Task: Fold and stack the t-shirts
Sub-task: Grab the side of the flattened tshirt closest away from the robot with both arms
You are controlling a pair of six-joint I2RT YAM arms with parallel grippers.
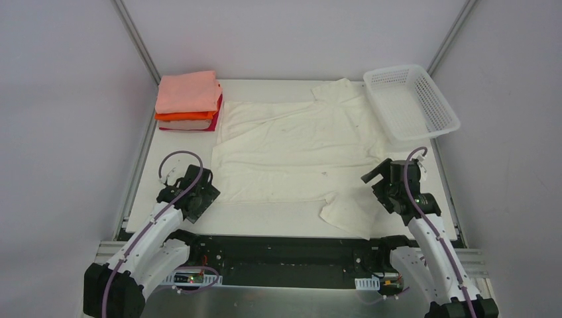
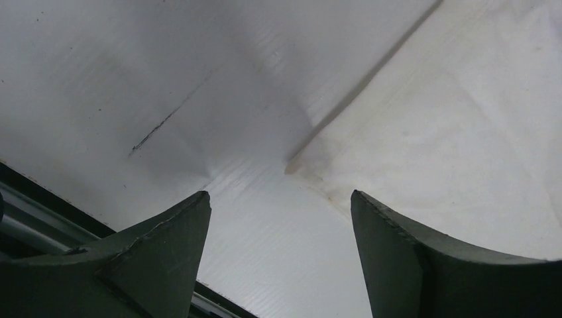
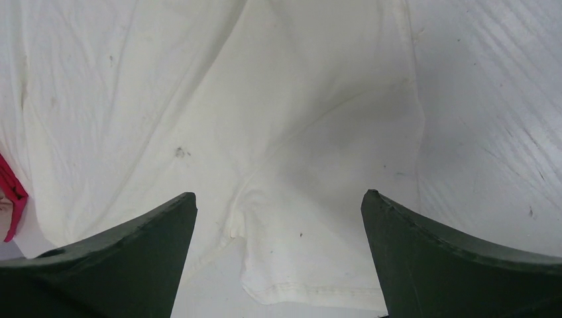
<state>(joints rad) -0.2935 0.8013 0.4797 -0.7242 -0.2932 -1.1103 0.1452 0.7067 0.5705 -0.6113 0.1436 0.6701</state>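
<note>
A large cream-white t-shirt (image 1: 298,149) lies spread flat across the middle of the table, one sleeve toward the near right and one toward the basket. A stack of folded shirts (image 1: 189,101) sits at the far left, salmon-pink on top, then orange, white and crimson-red. My left gripper (image 1: 199,191) is open and empty at the shirt's near left corner (image 2: 295,165). My right gripper (image 1: 383,184) is open and empty above the near sleeve (image 3: 318,218). A sliver of the red shirt (image 3: 10,199) shows at the left edge of the right wrist view.
A white plastic lattice basket (image 1: 411,103) stands at the far right corner, its near end by the shirt's collar edge. The bare white table (image 1: 179,142) shows left of the shirt. Its dark front edge (image 2: 40,212) lies just behind my left gripper.
</note>
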